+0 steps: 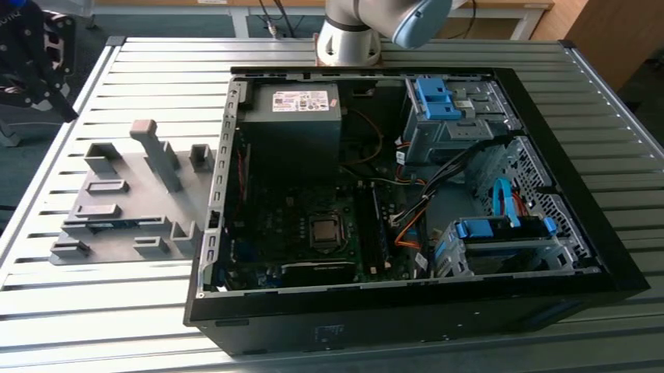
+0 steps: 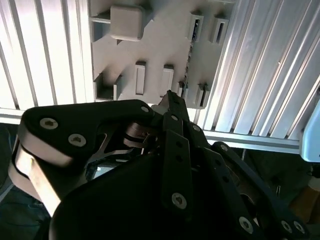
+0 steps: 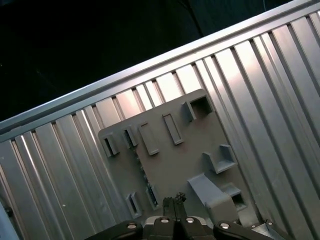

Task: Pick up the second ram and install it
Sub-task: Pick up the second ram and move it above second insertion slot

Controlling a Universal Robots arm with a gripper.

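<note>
The second ram (image 1: 112, 226) is a thin blue-green stick standing on edge in the holders of the grey fixture plate (image 1: 124, 206), on the exterior view's left of the computer case. In both wrist views it shows edge-on as a thin dark line (image 2: 188, 70) (image 3: 142, 170) on the plate. My gripper (image 2: 170, 96) (image 3: 175, 199) hangs high above the plate, fingers closed together with nothing between them. Its tips sit over the plate, close beside the ram's line.
The open black computer case (image 1: 223, 194) lies on the slatted metal table (image 1: 145, 78), with the motherboard (image 1: 311, 225), power supply (image 1: 295, 105), cables and blue drive cages (image 1: 498, 233) inside. Several upright grey blocks (image 1: 155, 151) stand on the fixture plate. The arm's base (image 1: 347, 39) is behind the case.
</note>
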